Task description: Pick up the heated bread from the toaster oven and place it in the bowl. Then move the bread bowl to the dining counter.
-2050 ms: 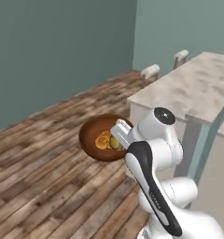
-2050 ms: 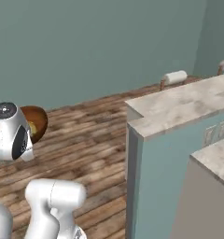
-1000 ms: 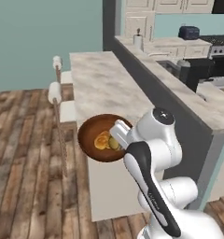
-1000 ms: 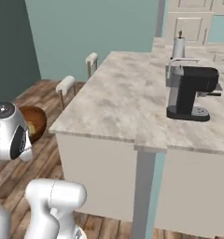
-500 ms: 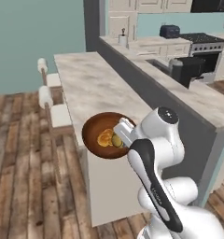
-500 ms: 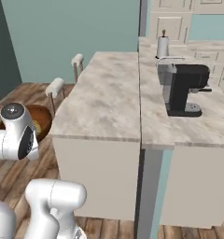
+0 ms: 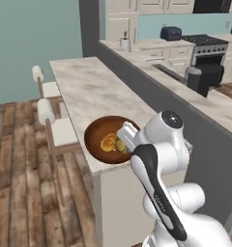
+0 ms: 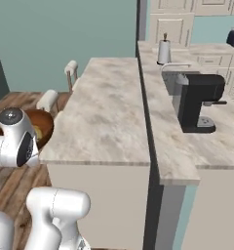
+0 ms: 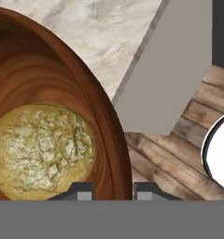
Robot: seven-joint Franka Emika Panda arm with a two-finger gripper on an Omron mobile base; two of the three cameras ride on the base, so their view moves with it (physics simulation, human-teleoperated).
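My gripper [image 7: 126, 137] is shut on the rim of the glossy brown wooden bowl [image 7: 99, 137] and holds it in the air at the near end of the dining counter [image 7: 89, 87]. In the bowl lie a yellowish-olive lump and a golden-orange bread piece [image 7: 108, 142]. From the right base view the bowl [image 8: 43, 125] hangs just left of the counter's [image 8: 109, 112] near left corner. In the hand view the fingertips [image 9: 84, 192] pinch the bowl's wall [image 9: 102, 112], with the heated bread [image 9: 39, 149] inside and marble beyond.
White-cushioned stools [image 7: 57, 129] stand along the counter's left side over wooden floor. A black coffee machine [image 8: 197, 102] and a paper towel roll [image 8: 164, 51] sit on the worktop behind the raised divider. A stove [image 7: 205, 43] is at the far back.
The base has driven and turned, so the whole scene shifted and the dining counter now lies close ahead. The bowl has stayed in the gripper, now at the counter's near corner.
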